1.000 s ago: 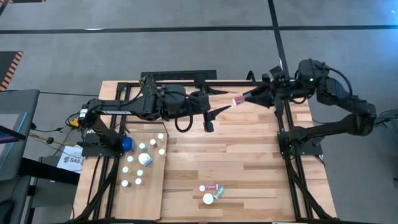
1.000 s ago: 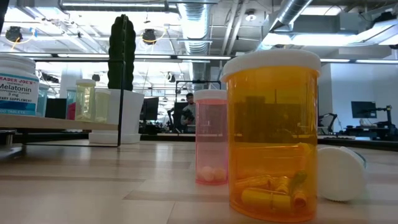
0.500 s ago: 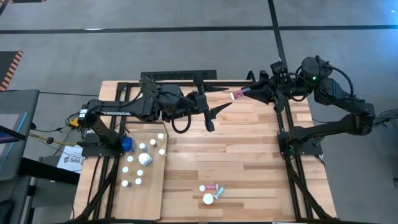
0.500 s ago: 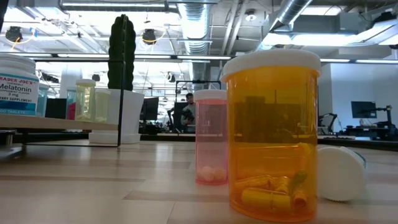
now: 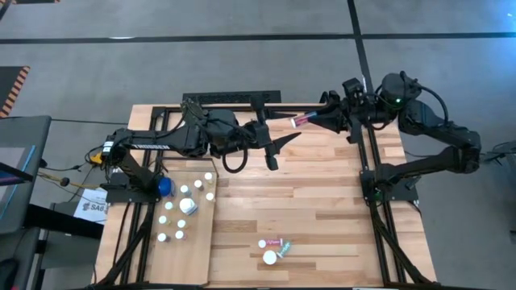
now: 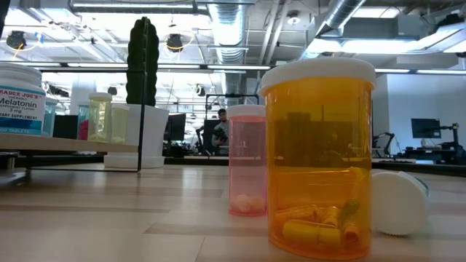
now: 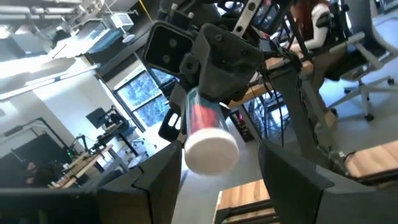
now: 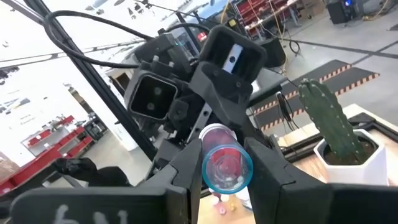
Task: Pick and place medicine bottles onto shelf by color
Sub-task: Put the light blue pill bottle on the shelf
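Your right tool (image 5: 316,121) is clamped on a pink medicine bottle (image 5: 301,120), held up over the far edge of the tabletop (image 5: 322,201). The bottle lies on its side, its long axis running in line with the right tool and reaching out past the tool's tips. Its white cap leads and points at your left tool (image 5: 278,149).

In the left wrist view the capped end (image 7: 210,148) faces straight into the gap between the left tool's two fingers (image 7: 158,180), which stand apart with nothing between them. The bottle is just ahead of that gap, not yet inside it. In the right wrist view you see the bottle's clear base end (image 8: 227,167) pinched between the right tool's own fingers.

So this looks like a handover. The left tool is the nearer free one, and the bottle comes to it cap first, along the tool's line of reach. The shelf (image 5: 192,242) lies well apart from both tools, on the left arm's side. Several bottles already stand on it, and a few more wait at the near middle of the tabletop (image 5: 274,248).
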Robot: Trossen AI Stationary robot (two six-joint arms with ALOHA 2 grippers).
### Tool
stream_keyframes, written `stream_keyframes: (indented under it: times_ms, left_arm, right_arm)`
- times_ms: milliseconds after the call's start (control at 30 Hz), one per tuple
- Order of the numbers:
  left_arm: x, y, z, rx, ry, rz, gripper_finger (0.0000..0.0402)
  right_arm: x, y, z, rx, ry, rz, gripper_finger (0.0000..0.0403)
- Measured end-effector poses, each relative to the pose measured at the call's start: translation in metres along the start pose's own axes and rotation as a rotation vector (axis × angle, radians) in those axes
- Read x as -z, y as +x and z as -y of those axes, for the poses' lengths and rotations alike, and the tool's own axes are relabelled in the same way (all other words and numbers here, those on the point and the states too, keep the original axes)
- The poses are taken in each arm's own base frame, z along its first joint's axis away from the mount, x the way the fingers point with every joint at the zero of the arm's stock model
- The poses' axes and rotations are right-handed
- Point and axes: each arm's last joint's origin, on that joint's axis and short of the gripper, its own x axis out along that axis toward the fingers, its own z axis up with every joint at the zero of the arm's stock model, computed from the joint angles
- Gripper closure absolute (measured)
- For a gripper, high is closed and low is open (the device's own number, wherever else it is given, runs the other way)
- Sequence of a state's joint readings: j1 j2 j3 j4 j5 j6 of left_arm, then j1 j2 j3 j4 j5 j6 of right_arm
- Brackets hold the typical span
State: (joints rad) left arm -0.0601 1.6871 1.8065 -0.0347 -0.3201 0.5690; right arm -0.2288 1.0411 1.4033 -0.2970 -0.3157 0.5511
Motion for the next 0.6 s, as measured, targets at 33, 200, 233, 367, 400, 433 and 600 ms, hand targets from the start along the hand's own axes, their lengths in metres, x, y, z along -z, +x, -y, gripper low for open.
stream_keyframes:
  times_ms: [33,200,233,367,400,433,600]
  left_arm:
    - [0.0000,0.0000,0.0000,0.000,0.014,-0.001,0.0202]
    - [-0.0030,-0.0005,-0.0003,-0.013,0.012,0.023,0.0210]
    - [-0.0042,-0.0007,-0.0003,-0.017,0.009,0.033,0.0214]
    - [-0.0057,-0.0009,-0.0006,-0.024,0.018,0.046,0.0243]
    - [-0.0056,-0.0009,-0.0005,-0.023,0.019,0.044,0.0253]
    - [-0.0056,-0.0009,-0.0005,-0.023,0.019,0.044,0.0264]
    - [-0.0059,-0.0008,0.0002,0.014,-0.022,0.067,0.0302]
  right_arm:
    - [0.0006,0.0016,0.0011,0.003,0.003,-0.005,0.0290]
    - [0.0007,0.0024,0.0014,0.003,0.004,-0.006,0.0290]
    - [0.0007,0.0022,0.0013,0.003,0.003,-0.005,0.0290]
    - [0.0011,0.0025,0.0016,0.005,0.005,-0.009,0.0290]
    - [0.0010,0.0024,0.0015,0.005,0.004,-0.008,0.0290]
    - [0.0010,0.0024,0.0015,0.004,0.004,-0.008,0.0290]
    - [0.0012,0.0022,0.0014,0.002,0.004,-0.012,0.0290]
